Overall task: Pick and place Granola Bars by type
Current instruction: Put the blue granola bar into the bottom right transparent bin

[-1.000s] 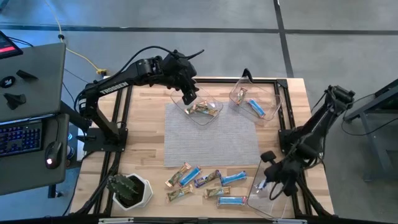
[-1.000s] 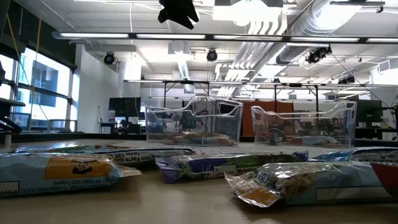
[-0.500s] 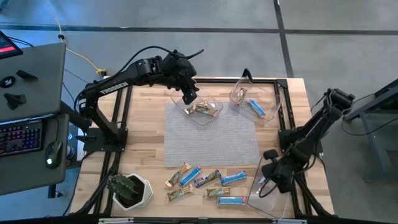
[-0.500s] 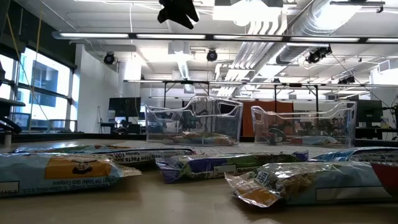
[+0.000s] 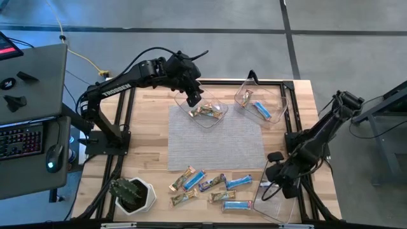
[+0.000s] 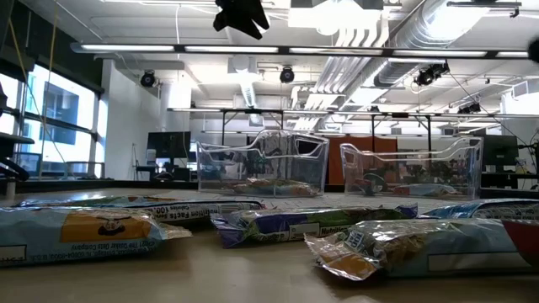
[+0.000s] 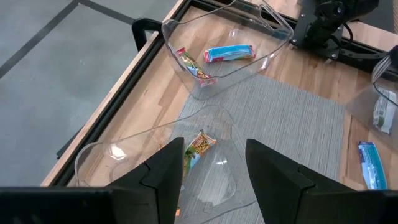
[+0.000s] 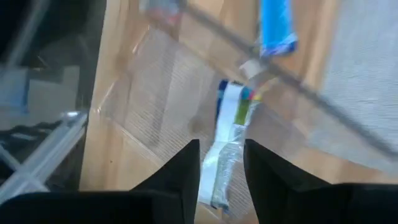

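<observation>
Several blue and tan granola bars [image 5: 206,184] lie flat on the wood near the table's front edge. My left gripper [image 5: 194,100] hangs open over the far clear bin [image 5: 219,117], which holds tan bars [image 7: 199,146]. Another clear bin [image 5: 280,105] at the far right holds a blue bar [image 7: 229,53] and a tan one. My right gripper [image 8: 221,180] stands open over the near right bin [image 5: 270,207]. A silver-white bar [image 8: 227,149] lies on that bin's floor, showing between the fingers. They do not touch it.
A grey mat [image 5: 216,137] covers the table's middle. A potted plant [image 5: 133,194] stands at the near left corner. A black frame [image 5: 289,127] runs round the table. A desk with a keyboard [image 5: 19,140] stands off the left side.
My right gripper has drawn back a little toward the table's far edge while staying over the near right bin. My left gripper has kept still.
</observation>
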Robot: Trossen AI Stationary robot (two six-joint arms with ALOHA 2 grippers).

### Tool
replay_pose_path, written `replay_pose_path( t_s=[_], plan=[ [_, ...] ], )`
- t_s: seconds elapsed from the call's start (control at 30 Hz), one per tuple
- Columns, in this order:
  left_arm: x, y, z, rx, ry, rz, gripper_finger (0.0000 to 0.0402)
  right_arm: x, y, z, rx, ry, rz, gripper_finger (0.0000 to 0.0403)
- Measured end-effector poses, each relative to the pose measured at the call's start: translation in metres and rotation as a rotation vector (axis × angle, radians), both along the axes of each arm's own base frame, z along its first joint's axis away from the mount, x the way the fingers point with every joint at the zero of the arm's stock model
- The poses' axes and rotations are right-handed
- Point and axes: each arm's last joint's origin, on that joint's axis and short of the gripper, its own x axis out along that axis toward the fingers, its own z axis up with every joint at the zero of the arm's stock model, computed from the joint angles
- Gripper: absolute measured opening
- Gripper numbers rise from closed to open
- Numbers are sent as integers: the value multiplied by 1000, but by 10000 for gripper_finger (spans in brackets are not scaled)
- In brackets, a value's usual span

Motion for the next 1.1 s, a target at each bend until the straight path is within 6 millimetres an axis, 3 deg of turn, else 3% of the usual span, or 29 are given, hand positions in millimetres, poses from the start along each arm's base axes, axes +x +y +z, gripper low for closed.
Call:
replay_pose_path(
  t_s=[0.1, 0.2, 0.33, 0.43, 0.67, 0.83, 0.97, 1.1],
  plan=[
    [0, 0, 0, 0, 0, 0, 168, 5, -3, 33, -56, -69, -3, 108],
    [0, 0, 0, 0, 0, -1, 168, 14, -4, 62, -168, -286, 21, 108],
    [0, 0, 0, -1, 0, -1, 168, 28, -4, 77, -305, -539, 61, 108],
    [0, 0, -1, -4, 7, -2, 168, 43, -6, 68, -297, -626, 74, 108],
    [0, 0, -4, -12, 32, -3, 168, 70, -17, 28, -64, -761, 90, 108],
    [4, 0, -13, -45, 82, -17, 168, 75, -24, 17, -132, -864, 12, 108],
    [11, 2, -25, -84, 141, -8, 168, 74, -27, 11, -240, -878, -9, 108],
    [19, 4, -36, -115, 168, 2, 168, 73, -27, 6, -236, -872, 19, 108]
  ],
)
